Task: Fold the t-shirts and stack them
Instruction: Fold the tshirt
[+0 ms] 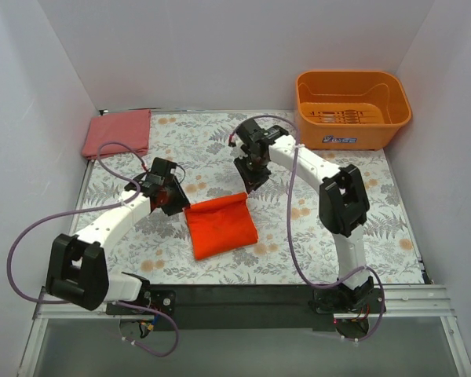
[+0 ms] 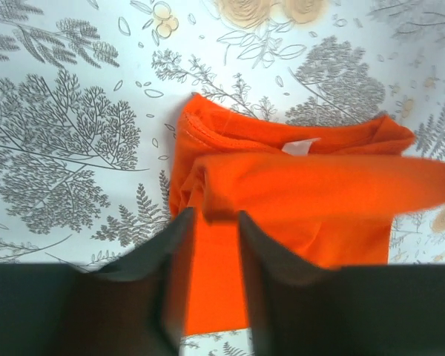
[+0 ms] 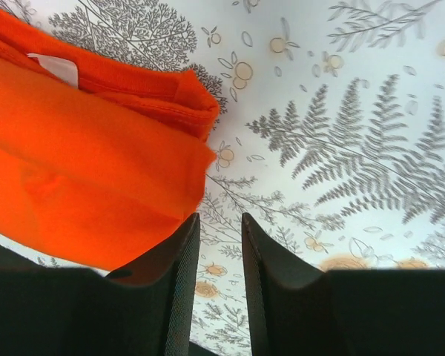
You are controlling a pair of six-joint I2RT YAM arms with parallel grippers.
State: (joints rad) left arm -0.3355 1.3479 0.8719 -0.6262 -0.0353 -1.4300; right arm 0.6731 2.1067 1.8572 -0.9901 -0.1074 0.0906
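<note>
The vivid orange-red t-shirt lies folded into a rough rectangle at the middle of the table. My left gripper hovers at its upper left corner. In the left wrist view my left gripper has its jaws a little apart, with the shirt showing below and between them, not pinched. My right gripper is just above the shirt's upper right corner. In the right wrist view it is open and empty beside the shirt's edge. The duller pinkish-red t-shirt lies folded at the far left corner.
A rigid orange plastic tub stands at the far right. White walls close in the table on the left, back and right. The floral tablecloth covers the surface.
</note>
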